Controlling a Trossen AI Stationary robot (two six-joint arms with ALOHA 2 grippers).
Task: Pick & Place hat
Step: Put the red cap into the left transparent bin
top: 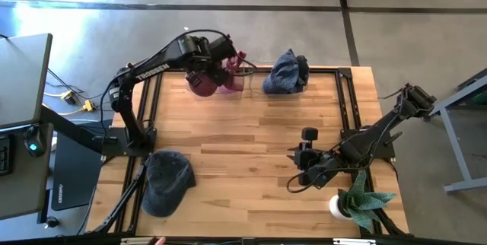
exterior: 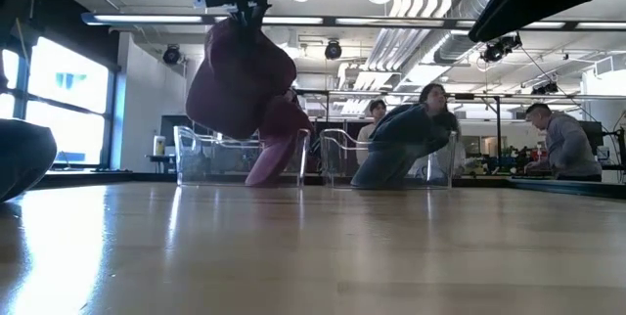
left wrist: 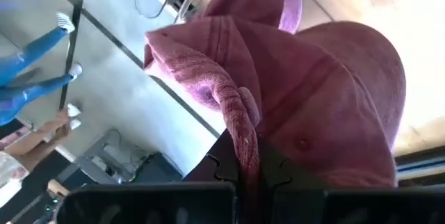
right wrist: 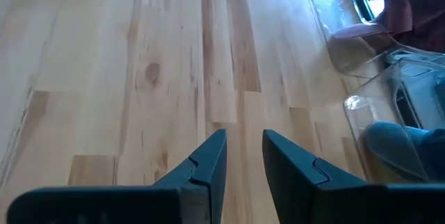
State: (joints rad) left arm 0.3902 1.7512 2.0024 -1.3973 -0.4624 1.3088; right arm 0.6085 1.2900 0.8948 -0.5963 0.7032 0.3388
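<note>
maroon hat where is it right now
In the high view the maroon hat hangs from the left pincer, shut on it, at the table's far edge over a clear bin, left of the blue hat.

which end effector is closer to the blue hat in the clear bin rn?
Left. The left end effector holds the maroon hat at the neighbouring bin, beside the blue hat. The right end effector sits near the table's front, farther off.
</note>
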